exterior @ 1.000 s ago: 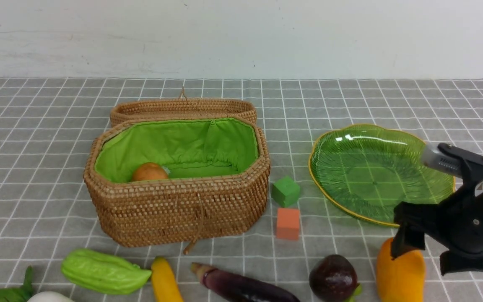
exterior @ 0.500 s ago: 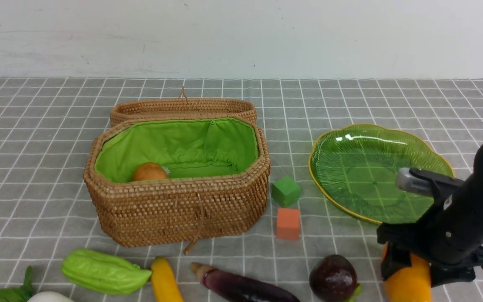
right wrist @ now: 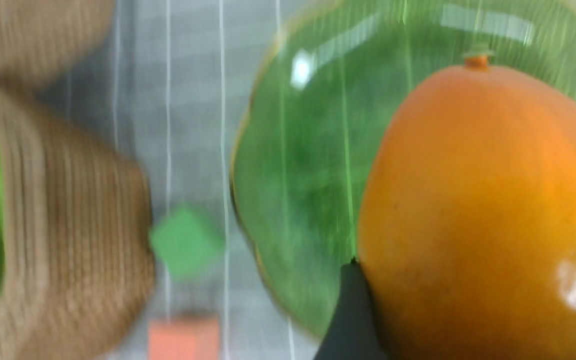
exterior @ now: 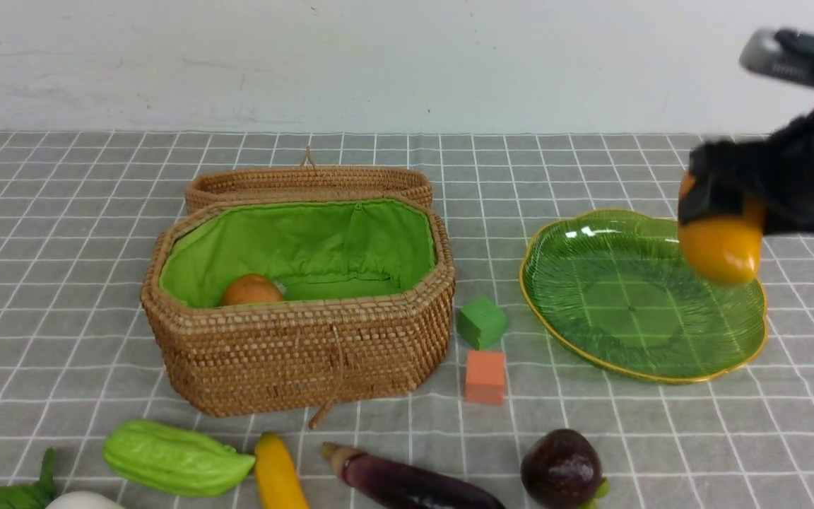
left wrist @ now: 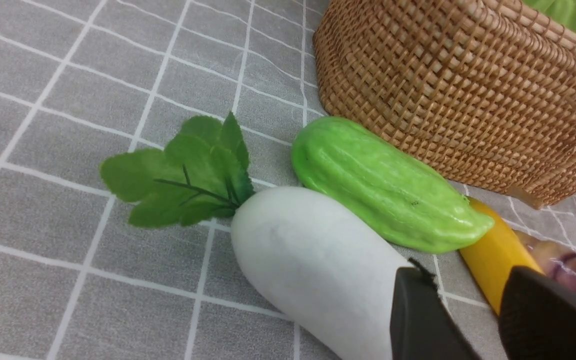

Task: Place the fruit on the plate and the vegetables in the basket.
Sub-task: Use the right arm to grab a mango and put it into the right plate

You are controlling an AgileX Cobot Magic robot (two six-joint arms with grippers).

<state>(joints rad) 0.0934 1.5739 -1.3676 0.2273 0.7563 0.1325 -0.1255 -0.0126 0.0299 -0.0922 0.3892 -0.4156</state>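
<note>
Right gripper [exterior: 726, 212] holds mango [exterior: 721, 249] above the plate [exterior: 619, 311].

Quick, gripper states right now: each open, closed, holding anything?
Left gripper: open, holding nothing.
Right gripper: closed on the mango, above the plate.

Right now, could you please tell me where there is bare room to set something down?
The plate is bare, the held mango over it. The basket is free right of the round vegetable. The near row, gourd to mangosteen, is crowded.
</note>
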